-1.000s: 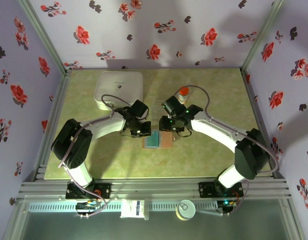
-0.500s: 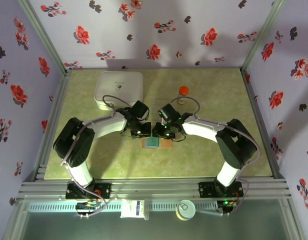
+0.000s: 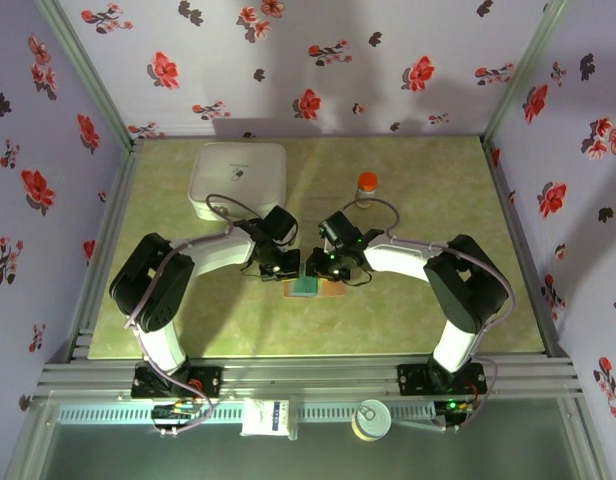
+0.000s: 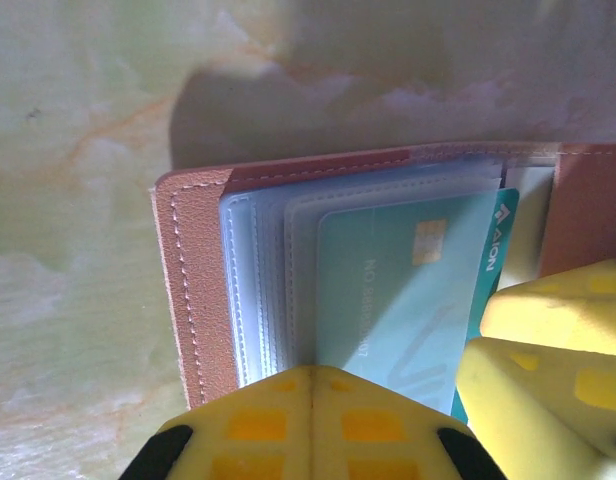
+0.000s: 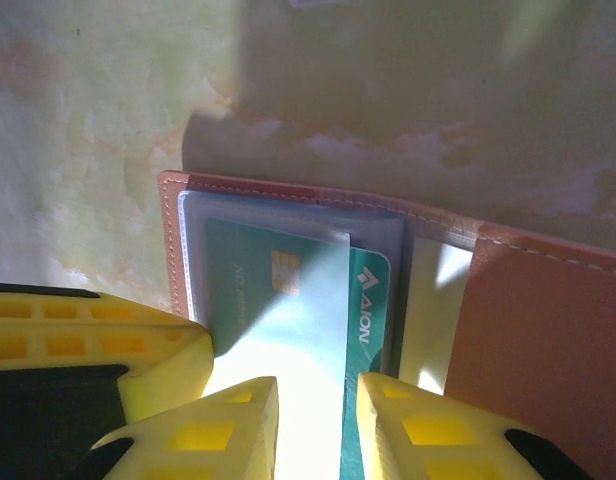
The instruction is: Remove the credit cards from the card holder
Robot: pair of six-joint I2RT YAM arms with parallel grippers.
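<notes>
The card holder (image 3: 332, 289) lies open on the table, tan-brown (image 4: 188, 290) with clear inner pockets. A teal credit card (image 4: 388, 290) with a gold chip sits in a pocket. Its edge, printed AION (image 5: 371, 300), sticks out past the pocket's rim. My left gripper (image 4: 313, 385) is shut, its tips resting on the pocket stack beside the card's left part. My right gripper (image 5: 313, 400) hovers over the same card with a narrow gap between its yellow fingers (image 5: 398, 420), which straddle the protruding edge. A pale yellow piece (image 5: 428, 310) lies in the neighbouring pocket.
A big white square box (image 3: 238, 180) stands at the back left, and a small orange-capped bottle (image 3: 367, 186) at the back middle. Both arms meet over the wallet (image 3: 311, 287) in the middle of the green tabletop (image 3: 438, 320).
My right arm has swung left and down from beside the bottle onto the wallet, and its jaws have narrowed. The left gripper stays shut on the pockets.
</notes>
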